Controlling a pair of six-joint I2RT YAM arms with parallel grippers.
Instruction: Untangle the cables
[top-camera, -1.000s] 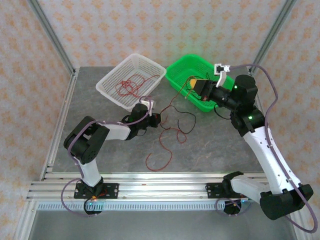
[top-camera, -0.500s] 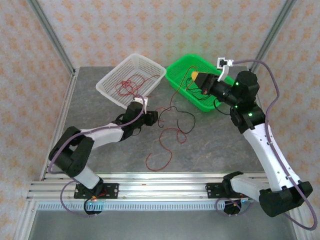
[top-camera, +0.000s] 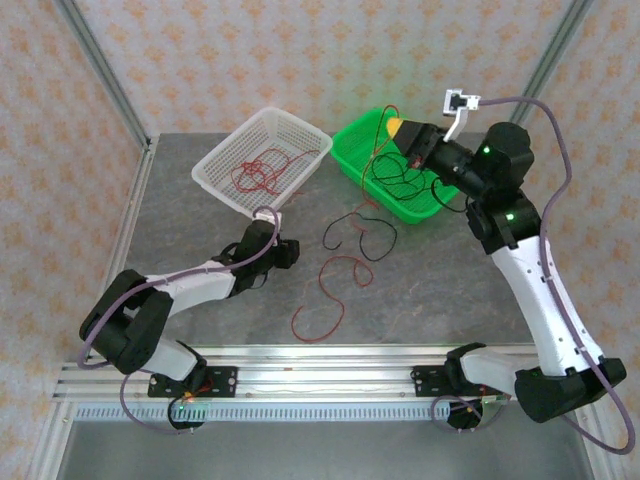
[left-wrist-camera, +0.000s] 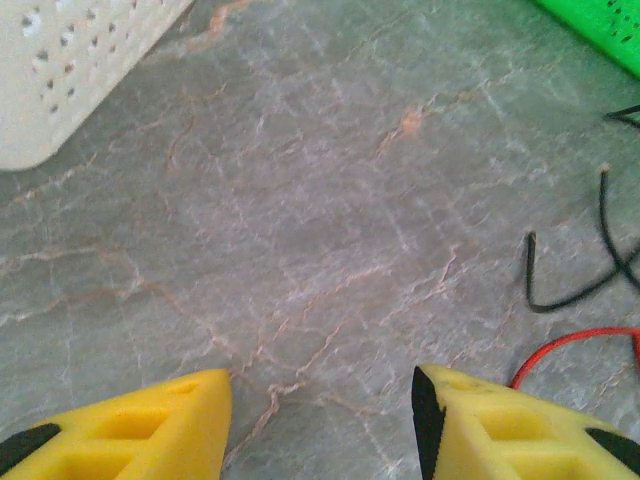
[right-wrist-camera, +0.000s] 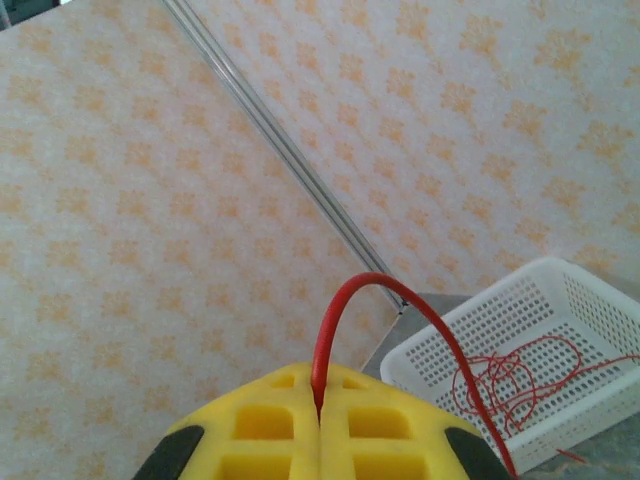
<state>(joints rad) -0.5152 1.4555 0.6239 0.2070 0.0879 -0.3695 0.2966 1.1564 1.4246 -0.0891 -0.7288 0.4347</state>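
Since 1 second ago the right gripper (right-wrist-camera: 320, 415) rose higher above the green basket (top-camera: 352, 150), fingers clamped together on a thin red cable (right-wrist-camera: 345, 292) that arches up and falls toward the table (top-camera: 430, 270); the left gripper (left-wrist-camera: 320, 378) opened, its 2 fingers apart and empty. Red loops (top-camera: 322, 290) stretch far-to-near on the table, beside a curled black cable (top-camera: 360, 235).

Bare bench (top-camera: 190, 240) lay open ahead of the left gripper (left-wrist-camera: 320, 385). Loose red and black cables (left-wrist-camera: 531, 270) sprawled to its right; a white basket (top-camera: 230, 139) and green basket (top-camera: 352, 165) walled the far side.
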